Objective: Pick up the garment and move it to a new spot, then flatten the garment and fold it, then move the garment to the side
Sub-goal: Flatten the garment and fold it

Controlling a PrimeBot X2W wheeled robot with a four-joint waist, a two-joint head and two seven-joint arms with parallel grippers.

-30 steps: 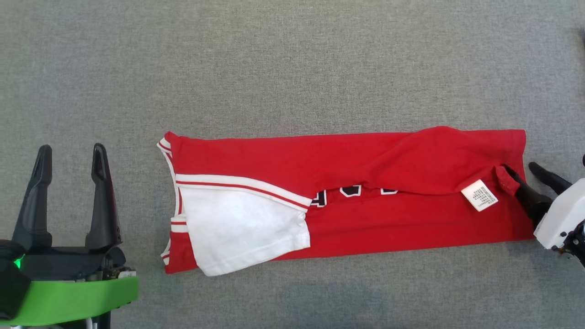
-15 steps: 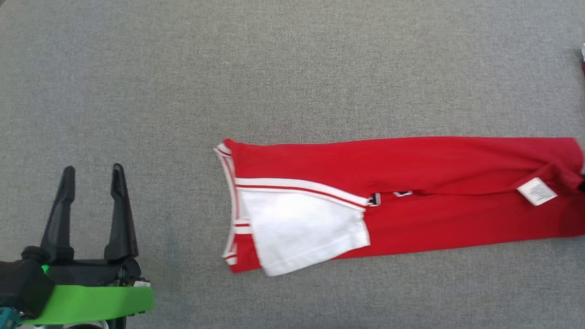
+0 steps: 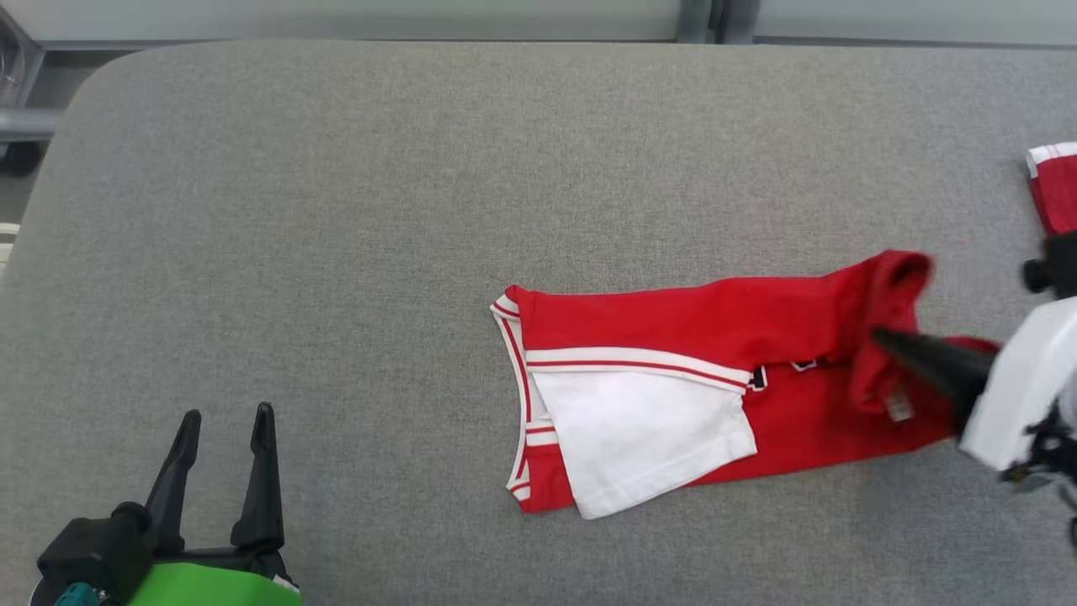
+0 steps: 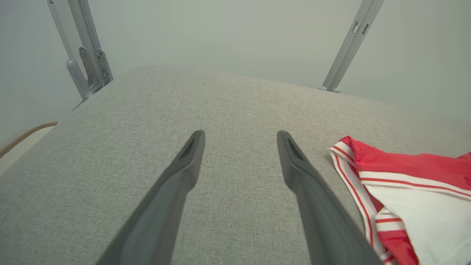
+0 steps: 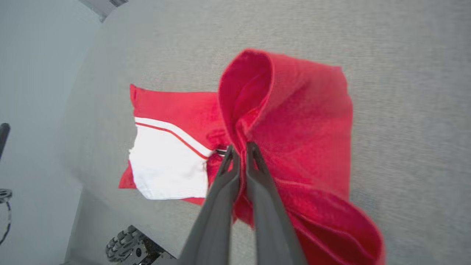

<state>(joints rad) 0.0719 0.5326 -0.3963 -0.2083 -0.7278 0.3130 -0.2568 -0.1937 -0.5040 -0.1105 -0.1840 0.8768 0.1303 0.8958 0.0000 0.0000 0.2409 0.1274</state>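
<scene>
Head view, starting at the left: our left pincer (image 3: 229, 412) hangs over bare table (image 3: 336, 210), fingers spread and nothing between them. We judge it waits there to leave the fold to the other arm. In the left wrist view, the same pincer (image 4: 241, 135) has the striped end of the garment (image 4: 404, 165) off to its right, apart from the nearer finger. Rightward in the head view, the garment (image 3: 673, 328) lies long and narrow on the table, a white panel (image 3: 648, 429) turned over the end nearer the left pincer. Its other end is bunched and raised at our right pincer (image 3: 883, 338). The right wrist view shows that pincer (image 5: 241, 147) pressed together on red cloth, the hem curling in a loop just beyond its tips. We judge the hem is lifted for carrying toward the white end, while the flat end anchors the fold. Beyond the right pincer, a second red-and-white cloth (image 3: 1056, 185) lies apart.
</scene>
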